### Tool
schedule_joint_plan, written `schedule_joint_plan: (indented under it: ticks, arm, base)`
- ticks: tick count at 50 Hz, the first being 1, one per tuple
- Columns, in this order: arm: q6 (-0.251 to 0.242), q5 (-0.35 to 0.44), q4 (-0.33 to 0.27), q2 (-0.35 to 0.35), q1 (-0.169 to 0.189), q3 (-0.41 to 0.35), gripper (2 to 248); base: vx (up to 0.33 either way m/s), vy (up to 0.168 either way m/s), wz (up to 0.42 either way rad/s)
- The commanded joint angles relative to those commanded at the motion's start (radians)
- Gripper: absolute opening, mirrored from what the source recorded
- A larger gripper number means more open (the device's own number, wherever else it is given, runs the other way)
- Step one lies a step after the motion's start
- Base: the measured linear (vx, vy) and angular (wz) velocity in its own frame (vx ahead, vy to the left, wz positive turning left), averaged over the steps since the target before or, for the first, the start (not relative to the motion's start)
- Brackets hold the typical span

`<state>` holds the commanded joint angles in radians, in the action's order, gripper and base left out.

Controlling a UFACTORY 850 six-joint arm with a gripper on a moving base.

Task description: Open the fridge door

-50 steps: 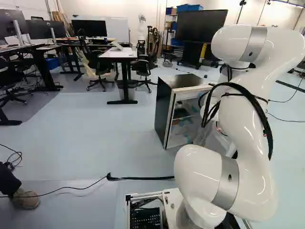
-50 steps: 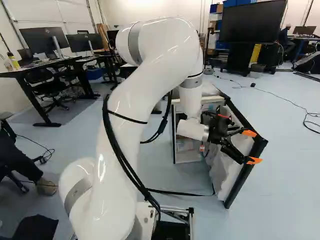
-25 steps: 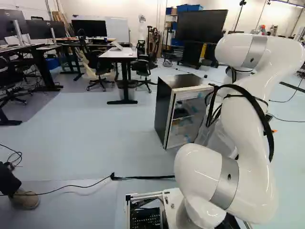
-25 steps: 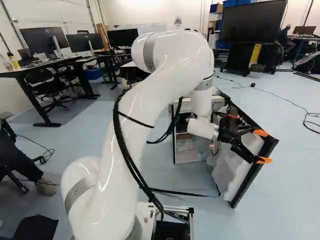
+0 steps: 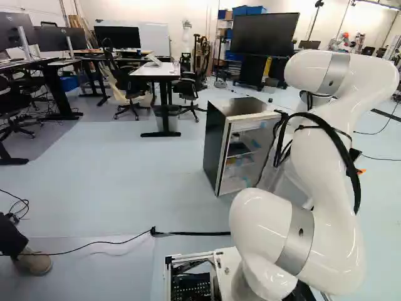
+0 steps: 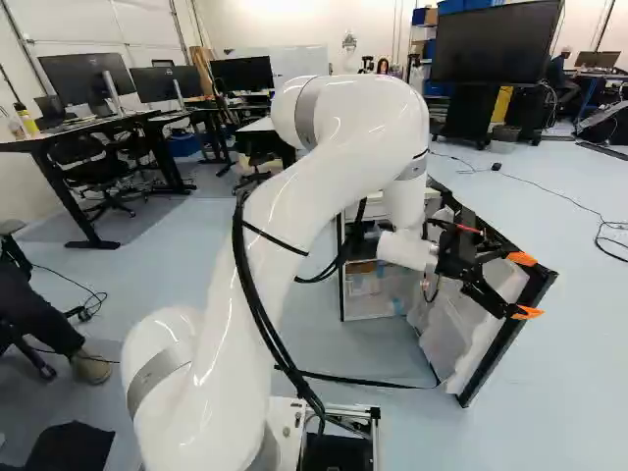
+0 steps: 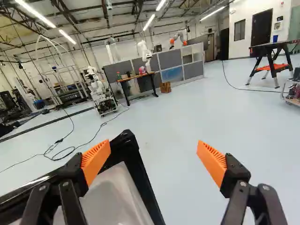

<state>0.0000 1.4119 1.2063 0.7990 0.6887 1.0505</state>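
The fridge (image 5: 215, 147) stands ahead, its front open and shelves showing. Its door (image 6: 456, 339) is swung wide toward the right of the right base view, pale inner face toward the base. At the upper part of that door is my gripper (image 6: 525, 286), fingers spread and orange tips pointing past its dark edge. In the wrist view the gripper (image 7: 153, 153) is open, nothing held between its pads. One finger overlaps the door's black corner (image 7: 127, 143); whether it touches is unclear. The arm hides part of the fridge and door in the left base view.
A black strap (image 6: 363, 381) lies on the floor between base and fridge. Behind the fridge are a white desk (image 5: 156, 70), chairs and a large screen (image 5: 264, 32). Beyond the gripper, cables cross the floor and another robot (image 7: 99, 91) stands by grey partitions.
The arm has moved rightward in the right base view, and the fridge door has swung further open along with it. The floor strap has shifted slightly. The base and fridge body have stayed put.
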Motion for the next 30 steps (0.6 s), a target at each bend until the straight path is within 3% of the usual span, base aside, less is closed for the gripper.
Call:
schedule_joint_plan:
  ticks: [30]
  arm:
    - [0.0, 0.0, -0.134, -0.112, -0.061, -0.195, 247]
  base:
    - [0.0, 0.0, 0.0]
